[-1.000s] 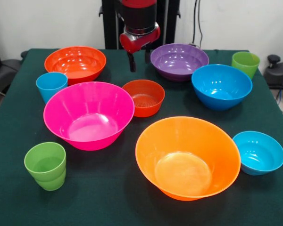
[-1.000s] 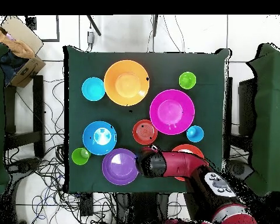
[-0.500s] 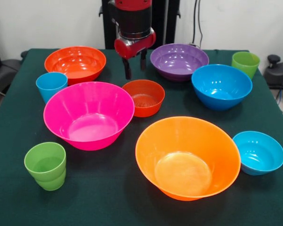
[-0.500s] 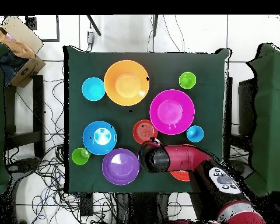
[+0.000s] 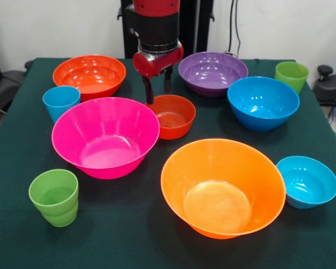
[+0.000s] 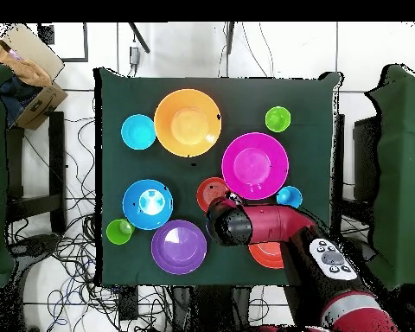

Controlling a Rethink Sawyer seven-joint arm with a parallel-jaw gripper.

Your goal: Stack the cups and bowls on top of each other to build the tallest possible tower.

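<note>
- Your tool (image 5: 157, 88) hangs released, its two dark fingers (image 5: 147, 92) apart, both still above and behind the far rim of the small glossy red-orange plastic bowl (image 5: 171, 116). That approach looks like a rim pinch being set up.
- That bowl sits mid-surface, just beside the large pink plastic bowl (image 5: 105, 136) and apart from the purple bowl (image 5: 212, 72).
- No tower exists yet: every bowl and cup stands singly on the green surface (image 5: 129, 224), so the task is barely begun.
- The large orange bowl (image 5: 223, 186) is widest; you would likely want it or the pink one as base.
- The overhead view shows the tool's dark head at the end of the red arm (image 6: 267, 225).
</note>
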